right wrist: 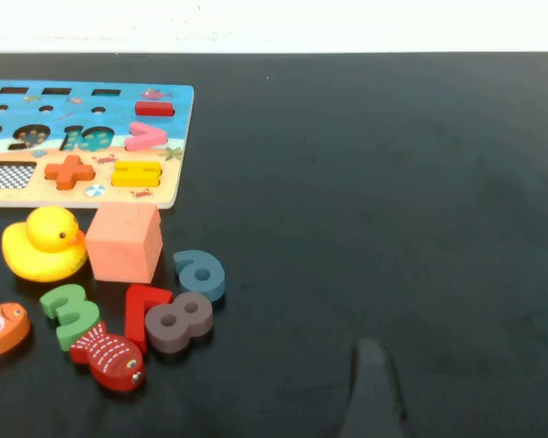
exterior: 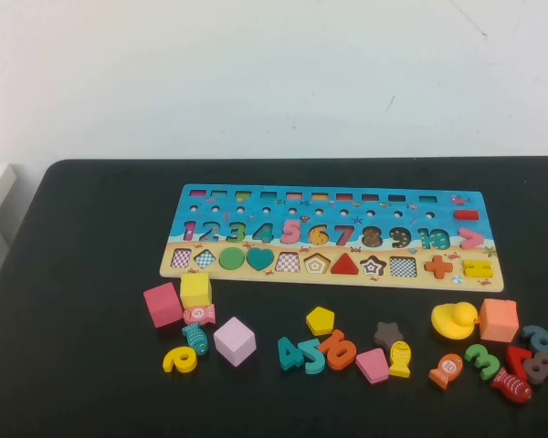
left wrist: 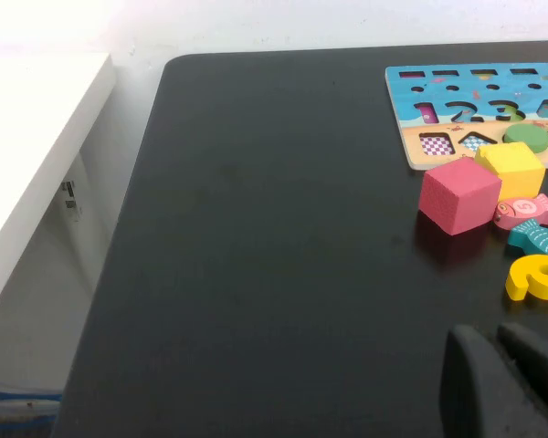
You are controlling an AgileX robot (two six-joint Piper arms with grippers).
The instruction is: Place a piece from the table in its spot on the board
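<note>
The yellow pentagon piece (exterior: pixel 320 320) lies flat on the black table (exterior: pixel 91 274), among loose pieces in front of the board (exterior: pixel 333 208). An empty pentagon recess (exterior: pixel 316 264) shows in the board's sandy strip, straight behind the piece. Neither arm appears in the high view. In the left wrist view my left gripper (left wrist: pixel 490 336) is shut and empty, high over bare table near the yellow number (left wrist: pixel 535 277) and pink cube (left wrist: pixel 458 195). In the right wrist view my right gripper (right wrist: pixel 466 392) is open and holds nothing; only one finger (right wrist: pixel 373 388) shows. It is beside the far-right cluster.
Loose pieces lie in a row before the board: pink cube (exterior: pixel 163 304), yellow cube (exterior: pixel 195 289), lilac cube (exterior: pixel 234 341), numbers 4, 2, 10 (exterior: pixel 316 353), yellow duck (exterior: pixel 453 319), orange cube (exterior: pixel 498 320), fish and more numbers. A white ledge (left wrist: pixel 27 137) borders the table's left edge.
</note>
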